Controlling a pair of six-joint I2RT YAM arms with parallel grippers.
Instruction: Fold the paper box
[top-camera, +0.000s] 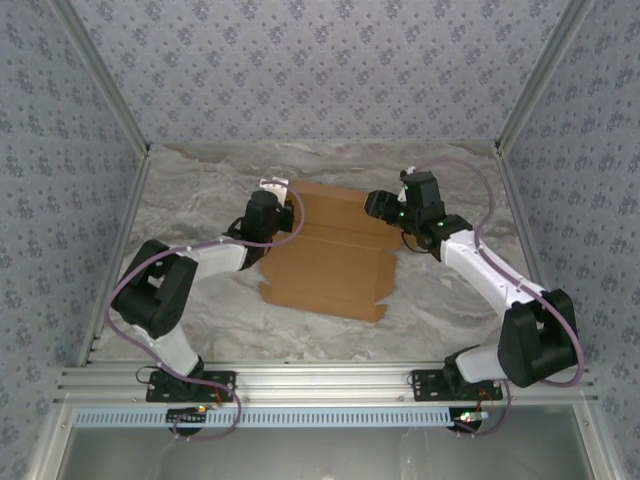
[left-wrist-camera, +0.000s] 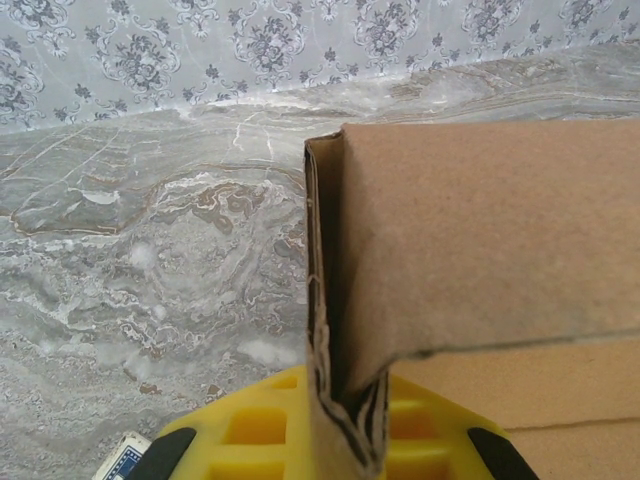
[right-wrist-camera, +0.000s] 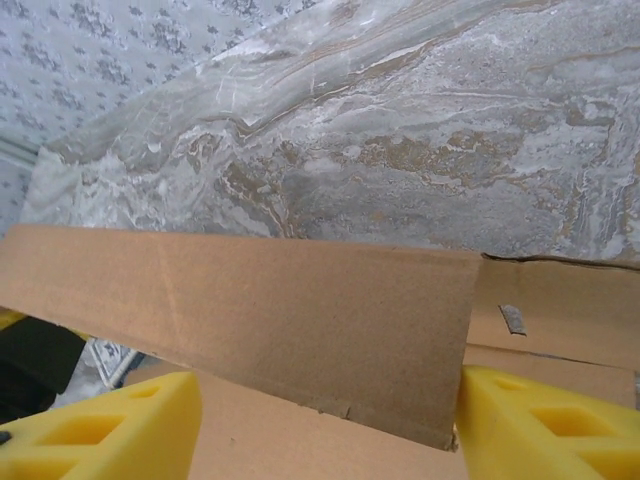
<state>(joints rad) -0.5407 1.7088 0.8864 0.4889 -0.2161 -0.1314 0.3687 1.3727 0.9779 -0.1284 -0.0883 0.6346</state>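
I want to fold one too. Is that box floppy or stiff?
Probably fairly stiff: the box holds its raised flap flat, bending only at creases. Likely light: its edge looks thin. It may slide on the smooth table.

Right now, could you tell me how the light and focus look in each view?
Top external view: even soft light, no glare, paper box sharp, faint shadow at its near edge. Left wrist view: the fold's inside is dark, left gripper slightly soft. Right wrist view: cardboard grain crisp, right gripper soft.
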